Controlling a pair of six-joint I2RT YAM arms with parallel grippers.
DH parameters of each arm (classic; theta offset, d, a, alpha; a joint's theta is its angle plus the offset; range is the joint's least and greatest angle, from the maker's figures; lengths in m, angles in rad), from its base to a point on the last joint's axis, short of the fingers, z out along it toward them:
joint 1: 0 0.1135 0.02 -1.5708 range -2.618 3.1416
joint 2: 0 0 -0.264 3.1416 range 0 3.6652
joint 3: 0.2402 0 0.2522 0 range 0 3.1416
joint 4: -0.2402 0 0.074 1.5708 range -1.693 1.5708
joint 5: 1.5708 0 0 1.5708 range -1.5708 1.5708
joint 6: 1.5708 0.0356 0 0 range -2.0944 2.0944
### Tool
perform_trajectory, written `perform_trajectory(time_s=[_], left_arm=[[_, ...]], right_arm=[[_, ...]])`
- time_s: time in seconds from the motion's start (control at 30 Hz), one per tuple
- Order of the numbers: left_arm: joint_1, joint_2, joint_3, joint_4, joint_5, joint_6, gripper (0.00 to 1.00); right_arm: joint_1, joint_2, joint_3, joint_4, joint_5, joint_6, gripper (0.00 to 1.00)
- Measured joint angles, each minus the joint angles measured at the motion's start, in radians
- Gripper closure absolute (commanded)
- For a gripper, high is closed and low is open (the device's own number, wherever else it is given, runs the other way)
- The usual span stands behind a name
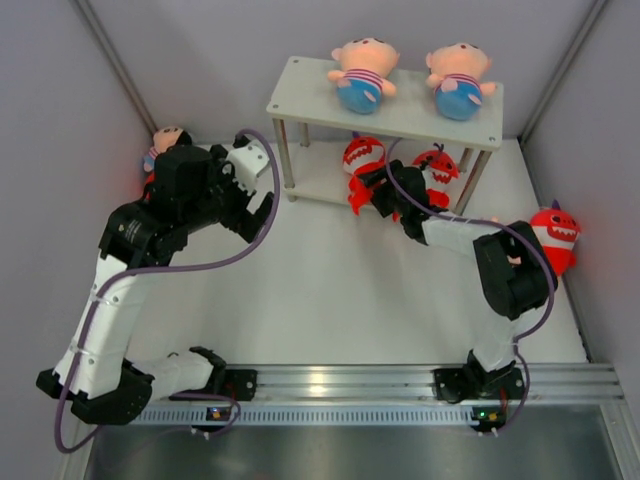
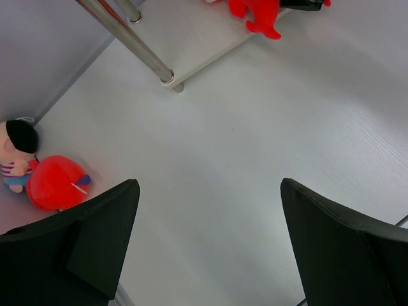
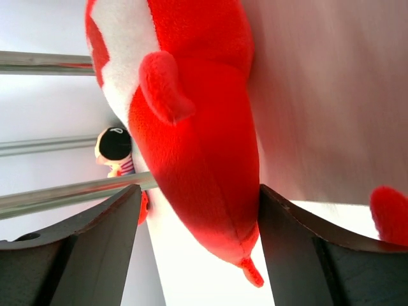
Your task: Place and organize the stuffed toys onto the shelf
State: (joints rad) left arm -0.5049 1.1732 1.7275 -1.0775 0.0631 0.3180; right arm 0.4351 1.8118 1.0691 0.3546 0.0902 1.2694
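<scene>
The shelf (image 1: 300, 90) stands at the back. Two peach dolls (image 1: 362, 72) (image 1: 458, 80) sit on its top board. Two red sharks (image 1: 362, 160) (image 1: 437, 168) stand on the lower board. My right gripper (image 1: 372, 195) reaches in at the lower board; in the right wrist view it (image 3: 199, 191) is open around the left shark's tail end (image 3: 197, 127), the right finger touching it and the left finger apart. My left gripper (image 1: 258, 215) (image 2: 210, 188) is open and empty over bare table, left of the shelf.
A third shark (image 1: 555, 238) lies by the right wall. A doll (image 1: 165, 140) (image 2: 18, 156) and a red shark (image 2: 56, 183) lie in the back-left corner behind my left arm. Silver shelf legs (image 2: 127, 38) stand ahead of the left gripper.
</scene>
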Motion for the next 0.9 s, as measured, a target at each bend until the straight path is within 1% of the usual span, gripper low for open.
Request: perform_trajectory(time_s=[0.27, 0.6, 0.7, 0.9], left_arm=[[0.0, -0.002, 0.0, 0.0, 0.011, 0.0, 0.02], [0.0, -0.026, 0.0, 0.0, 0.019, 0.001, 0.02], [0.0, -0.026, 0.0, 0.0, 0.023, 0.001, 0.02], [0.0, -0.026, -0.002, 0.0, 0.027, 0.002, 0.02]], right_arm=[[0.008, -0.084, -0.013, -0.106, 0.038, -0.005, 0.24], [0.018, -0.096, -0.02, -0.189, 0.082, -0.045, 0.23], [0.035, -0.11, -0.021, -0.237, 0.116, -0.047, 0.22], [0.06, -0.217, -0.064, -0.312, 0.208, -0.034, 0.22]])
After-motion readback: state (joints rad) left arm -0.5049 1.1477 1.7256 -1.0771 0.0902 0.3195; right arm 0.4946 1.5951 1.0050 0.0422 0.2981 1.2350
